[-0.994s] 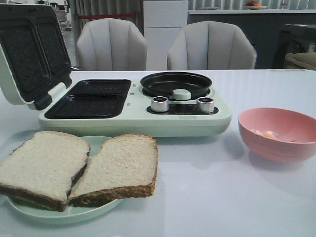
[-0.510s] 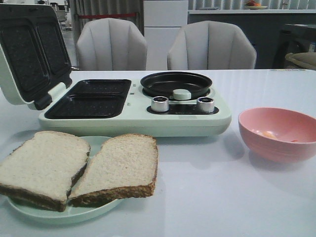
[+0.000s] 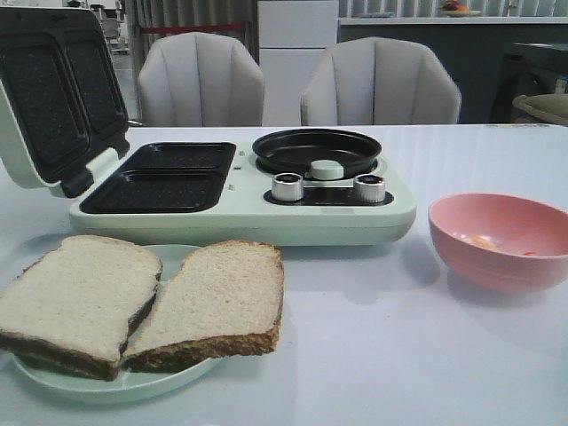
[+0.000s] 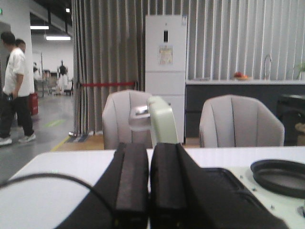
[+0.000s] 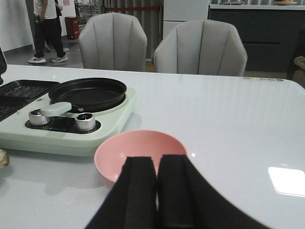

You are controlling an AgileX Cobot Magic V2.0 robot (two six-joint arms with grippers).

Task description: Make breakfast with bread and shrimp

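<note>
bread (image 3: 142,302) unmoved, both grippers partly open

Shrimp (image 3: 484,240) in pink bowl (image 3: 500,240) too small to make out shape, plate (image 3: 106,383) mostly hidden under bread (image 3: 146,297), open lid (image 3: 53,89) cut off at frame edge, bowl interior hidden behind right gripper (image 5: 157,191)

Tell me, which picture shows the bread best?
The front view: both slices of bread lie whole on the pale green plate. The right wrist view catches only a scrap of crust at its edge; the left wrist view shows no bread.
</note>
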